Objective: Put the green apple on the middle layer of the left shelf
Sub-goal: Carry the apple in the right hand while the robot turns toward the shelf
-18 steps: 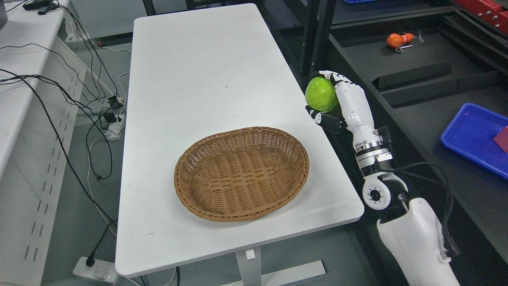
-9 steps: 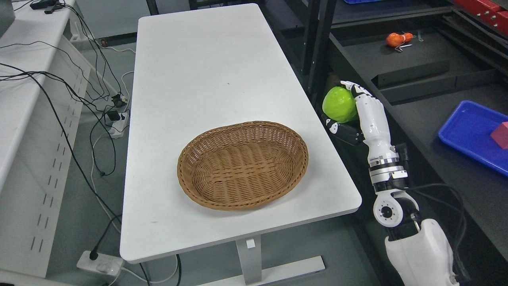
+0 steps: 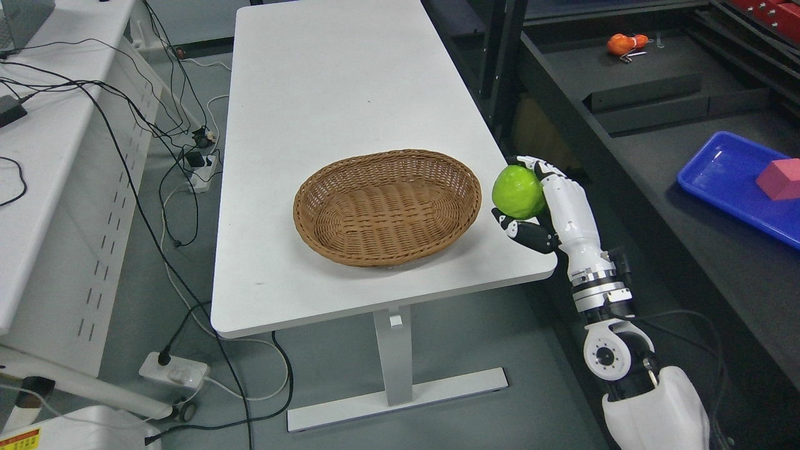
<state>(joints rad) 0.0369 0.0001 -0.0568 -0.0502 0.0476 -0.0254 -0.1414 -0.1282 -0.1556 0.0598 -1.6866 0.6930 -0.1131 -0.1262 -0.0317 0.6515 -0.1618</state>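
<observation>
- My white-and-black fingers [image 3: 536, 169] were curled around one round green apple [image 3: 518, 192], with my thumb under it and the rest wrapped over its top and right side; my right hand [image 3: 550, 203] was closed on it and held nothing else.
- The apple sat in my grip off the table, just past the right edge of the one white rectangular table [image 3: 350, 94], near that table's front right corner, and not on any shelf.
- My right arm came up from the lower right of the head view, wrist and forearm angled up toward the table corner.
- I saw only this one hand of mine.
- One oval brown wicker basket [image 3: 387, 206] rested on the table near its front end, just left of the apple and apart from it; I saw nothing lying in it.
- To my right stood the dark shelving [image 3: 656, 162], with two things on its surfaces that I could count: one small orange object [image 3: 622, 45] far back, too small to identify, and one blue plastic tray [image 3: 725, 181] nearer.
- In that tray lay one pink block [image 3: 780, 179].
- On the floor at the left I counted two white power strips [image 3: 174, 371], with black cables [image 3: 144, 206] trailing around them.
</observation>
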